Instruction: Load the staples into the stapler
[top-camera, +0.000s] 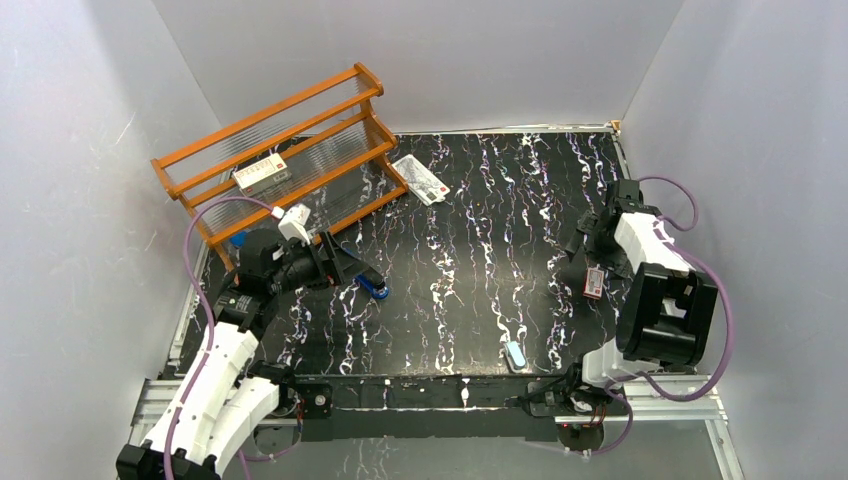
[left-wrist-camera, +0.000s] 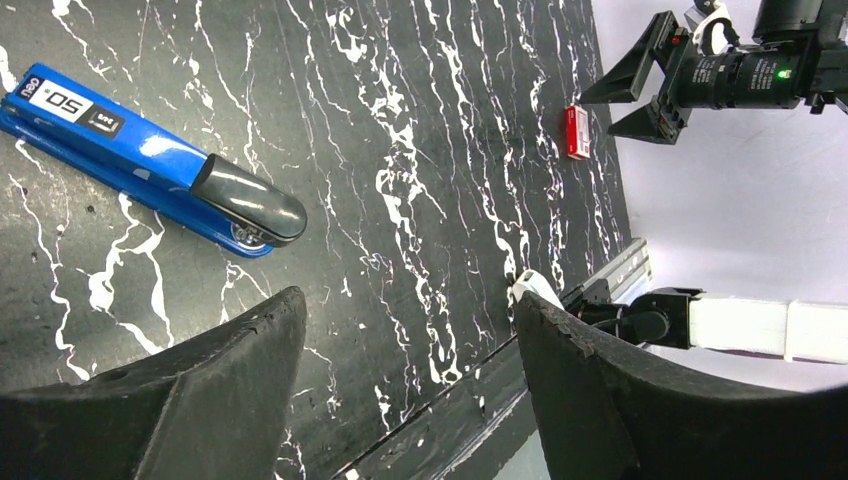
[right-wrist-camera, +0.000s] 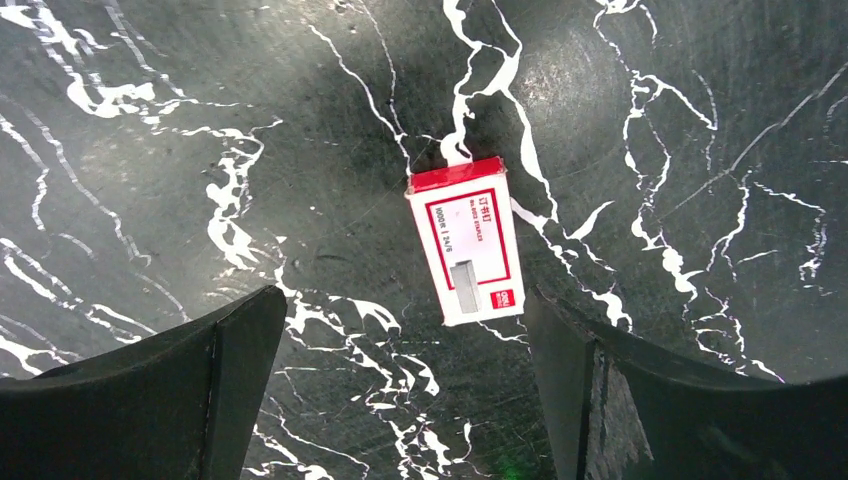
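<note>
Where the black, white-veined table (top-camera: 470, 250) meets the far left corner, an orange rack (top-camera: 300, 110) stands at an angle, with a larger red-and-white box (top-camera: 262, 172) lying on its middle shelf. Just in front of the rack the left gripper (top-camera: 342, 266) is well above the table, its two dark fingers spread wide with nothing between them. In the left wrist view the left gripper (left-wrist-camera: 400, 310) frames only bare marble. The stapler (top-camera: 373, 288) lies flat and closed on the table just beyond the fingertips, well below them and not touching. In the wrist view the stapler (left-wrist-camera: 150, 165) sits off to the left of the gap, its black end cap towards the fingers and its white-labelled end pointing away.

Further right, a flat white printed packet (top-camera: 420, 178) lies near the rack's right foot, and a small pale blue object (top-camera: 515, 355) rests at the near edge.

On the right side of the table the staple box (top-camera: 593, 282) lies flat, printed face up, well apart from the stapler. The right gripper (top-camera: 588, 258) hovers over it with its fingers fully spread. From the right wrist the staple box (right-wrist-camera: 467, 243) lies just beyond the gap of the right gripper (right-wrist-camera: 400, 300), touching neither finger.
</note>
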